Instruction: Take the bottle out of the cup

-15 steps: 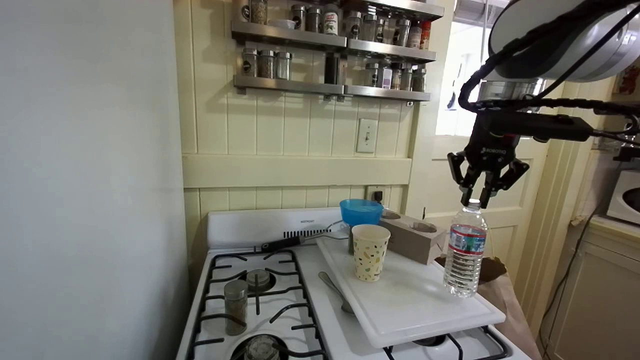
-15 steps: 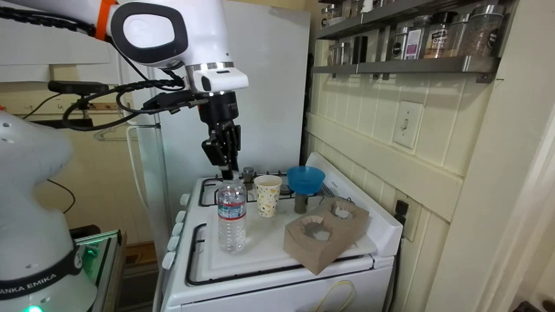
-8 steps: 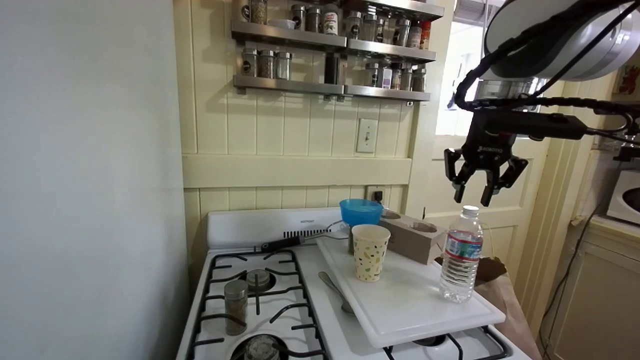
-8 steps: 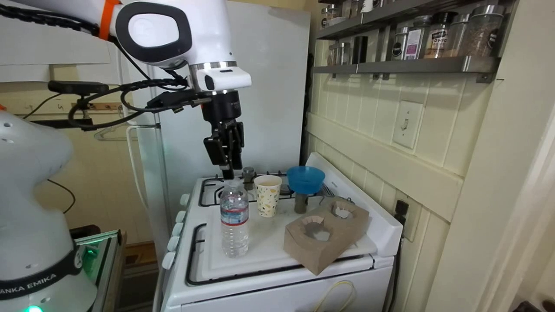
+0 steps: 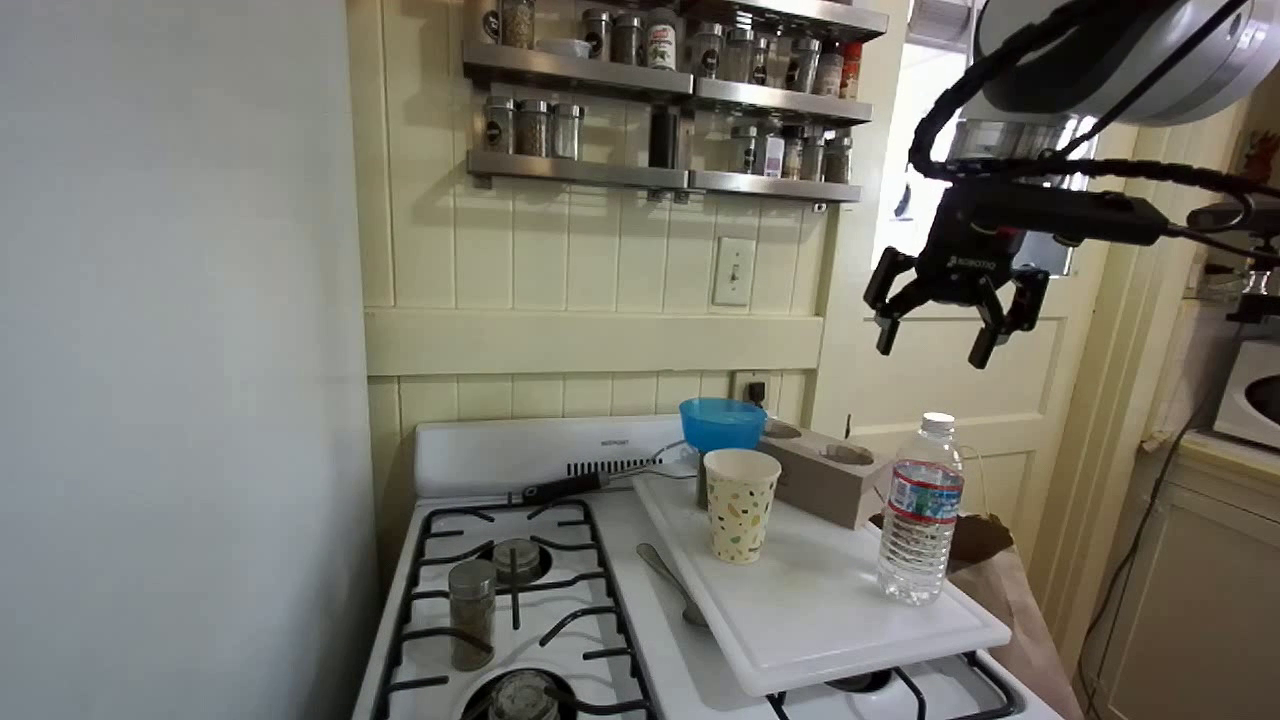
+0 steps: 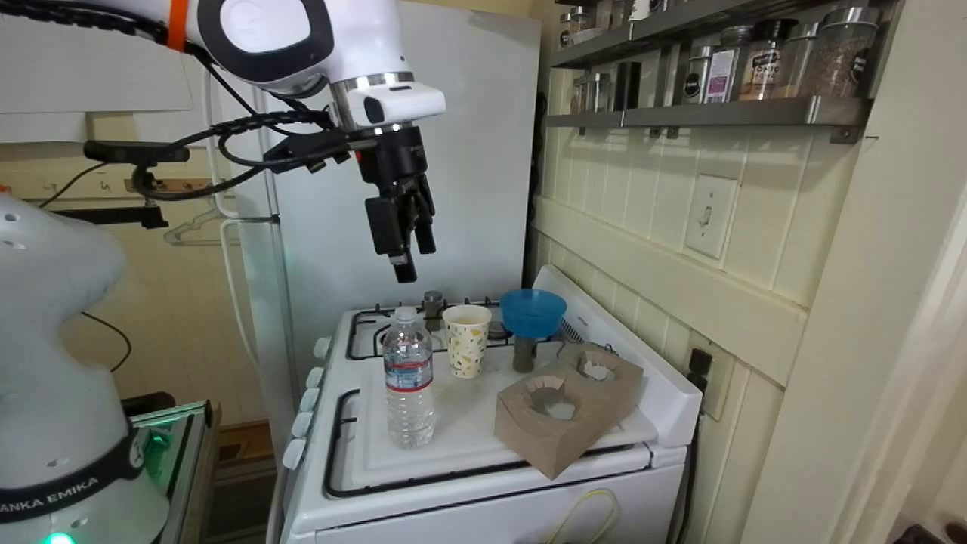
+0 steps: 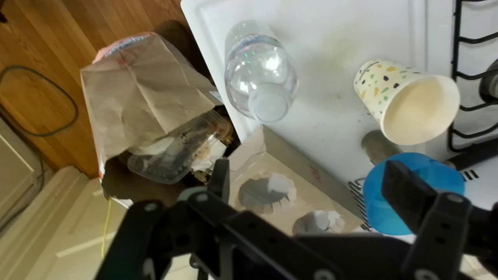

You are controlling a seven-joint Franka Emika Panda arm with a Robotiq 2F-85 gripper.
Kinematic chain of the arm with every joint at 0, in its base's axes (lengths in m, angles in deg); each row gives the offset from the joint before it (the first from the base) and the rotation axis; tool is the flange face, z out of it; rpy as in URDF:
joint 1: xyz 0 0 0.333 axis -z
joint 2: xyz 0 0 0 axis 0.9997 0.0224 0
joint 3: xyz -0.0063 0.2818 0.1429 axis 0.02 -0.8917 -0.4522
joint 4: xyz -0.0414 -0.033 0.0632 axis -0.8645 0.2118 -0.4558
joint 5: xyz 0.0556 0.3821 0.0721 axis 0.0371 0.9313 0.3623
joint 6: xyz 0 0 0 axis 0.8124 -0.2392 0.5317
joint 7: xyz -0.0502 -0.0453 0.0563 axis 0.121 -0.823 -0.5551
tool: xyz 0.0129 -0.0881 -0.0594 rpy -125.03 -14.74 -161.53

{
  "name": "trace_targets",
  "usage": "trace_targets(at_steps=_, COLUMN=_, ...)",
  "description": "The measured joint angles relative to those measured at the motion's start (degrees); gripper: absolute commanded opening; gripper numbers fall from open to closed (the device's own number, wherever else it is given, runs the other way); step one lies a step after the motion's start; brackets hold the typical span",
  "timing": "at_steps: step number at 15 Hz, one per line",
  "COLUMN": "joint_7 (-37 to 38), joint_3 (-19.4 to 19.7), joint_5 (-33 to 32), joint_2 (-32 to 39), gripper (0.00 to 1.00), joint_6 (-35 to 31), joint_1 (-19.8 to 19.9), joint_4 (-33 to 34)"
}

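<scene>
Gripper (image 5: 933, 356) wide above the bottle (image 5: 921, 505).
In an exterior view, bottle upright near the board's (image 5: 820, 620) right edge, cup (image 5: 740, 510) near its left.

You're in a kitchen: you can see a gas stove (image 5: 655, 620) with burner grates (image 7: 457, 31), spice jars (image 5: 533, 132) on wall shelves (image 5: 580, 172) and a fridge (image 6: 468, 166).
</scene>
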Motion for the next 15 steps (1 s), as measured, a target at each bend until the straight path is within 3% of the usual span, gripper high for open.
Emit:
trace_targets(at_steps=3, joint_7=-7.6, joint_3=1.67, joint_5=0.02, joint_2=0.66, gripper=1.0, joint_6=1.72, joint_1=-3.36, joint_4=4.86)
trace_targets(at_steps=8, joint_7=-17.88, joint_3=4.53, joint_5=0.03, joint_2=8.55, gripper=1.0, joint_6=4.96, joint_1=-7.07, joint_4=14.3)
trace_targets(at_steps=12, joint_7=-19.54, joint_3=4.9, joint_5=0.01, joint_2=10.67, gripper=1.0, joint_6=4.21, joint_1=-7.3, joint_4=15.52)
trace_targets(at_steps=15, joint_7=-26.94, joint_3=5.65, joint_5=0.23, joint_2=11.78, gripper=1.0, joint_6=-0.1, joint_1=-9.12, joint_4=16.41)
